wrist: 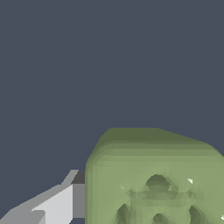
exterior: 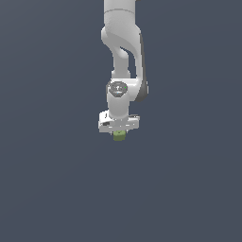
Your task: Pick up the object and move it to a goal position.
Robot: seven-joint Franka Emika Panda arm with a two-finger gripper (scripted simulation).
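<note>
the tool [exterior: 119, 133] was closed on the olive-green cube [exterior: 119, 136], one finger [wrist: 61, 203] pressed to its side in the wrist view. the cube sat directly under the wrist; whether it touched the surface [exterior: 47, 189] was unclear. the carry seemed underway; next, travel to a goal not visible here without loosening.

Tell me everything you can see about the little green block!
The green block is a small olive-green cube with rounded edges, smooth and plastic-looking. Up close in the wrist view, one face has bumpy round dimples in a ring. It sits right under the gripper, only its lower part peeking out. One grey finger presses against its side; the other finger is out of sight. Whether it rests on the dark surface or is lifted cannot be told.
</note>
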